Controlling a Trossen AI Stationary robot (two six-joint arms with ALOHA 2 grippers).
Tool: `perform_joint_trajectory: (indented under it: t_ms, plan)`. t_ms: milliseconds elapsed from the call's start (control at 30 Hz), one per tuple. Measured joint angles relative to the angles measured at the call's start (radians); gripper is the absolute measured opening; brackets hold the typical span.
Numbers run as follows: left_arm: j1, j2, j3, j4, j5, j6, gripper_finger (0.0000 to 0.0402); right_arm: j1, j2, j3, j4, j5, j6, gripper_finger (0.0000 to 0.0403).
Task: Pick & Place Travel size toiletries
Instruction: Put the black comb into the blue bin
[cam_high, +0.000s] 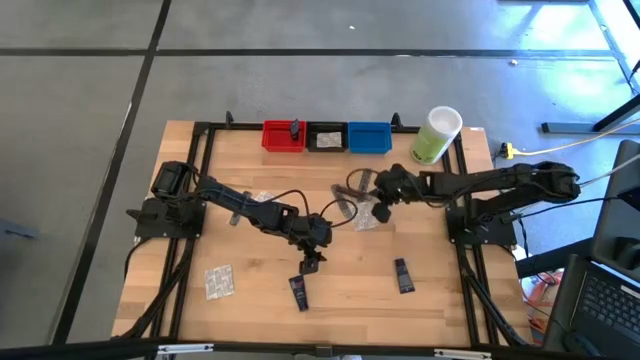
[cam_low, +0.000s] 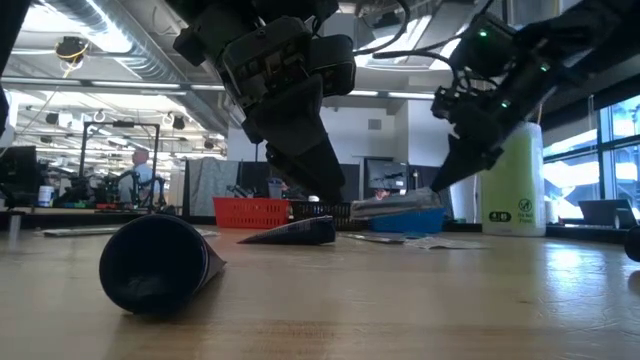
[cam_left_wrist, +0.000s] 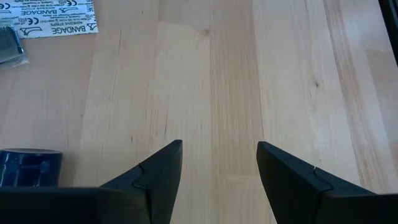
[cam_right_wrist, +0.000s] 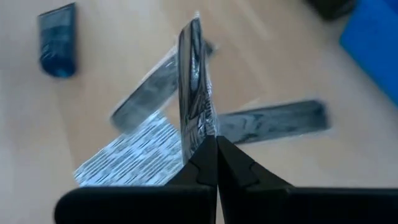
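My right gripper (cam_right_wrist: 216, 142) is shut on a slim grey sachet (cam_right_wrist: 194, 74) over the table's middle, in front of the blue bin. Two more grey sachets (cam_right_wrist: 273, 121) and a printed packet (cam_right_wrist: 127, 160) lie flat on the wood beneath it. My left gripper (cam_left_wrist: 219, 152) is open and points down at bare wood near the table's near edge. A navy mini tube (cam_left_wrist: 28, 168) lies just beside it, outside its fingers. A second navy tube (cam_high: 403, 275) and a white printed packet (cam_high: 218, 282) lie on the near part of the table. My right gripper pinches the grey sachet by one end (cam_right_wrist: 205, 134) between its two fingers. The fingers come slanting down from the table's right side. The sachet sticks out forward past the fingertips and is lifted clear of the table (cam_low: 395, 207).
Red (cam_high: 283, 137), black (cam_high: 326, 137) and blue (cam_high: 369, 137) bins stand in a row at the far edge, with a tall pale-green container (cam_high: 436, 135) to their right. A bandage packet (cam_left_wrist: 53, 18) lies ahead of my left gripper. Bare wood lies between the two tubes.
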Motion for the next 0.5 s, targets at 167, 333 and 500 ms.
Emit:
perform_joint_trajectory:
  t_ms: [167,333,500]
  plan:
    - [0.000,0.000,0.000,0.000,0.000,0.000,0.0205,-0.085,0.000,0.120,-0.159,0.000,-0.069,0.0000]
    - [0.000,0.000,0.000,0.000,0.000,0.000,0.0205,-0.175,0.000,0.236,-0.304,0.001,-0.120,0.0000]
    - [0.000,0.000,0.000,0.000,0.000,0.000,0.0205,-0.256,-0.001,0.334,-0.363,-0.010,-0.191,0.0000]
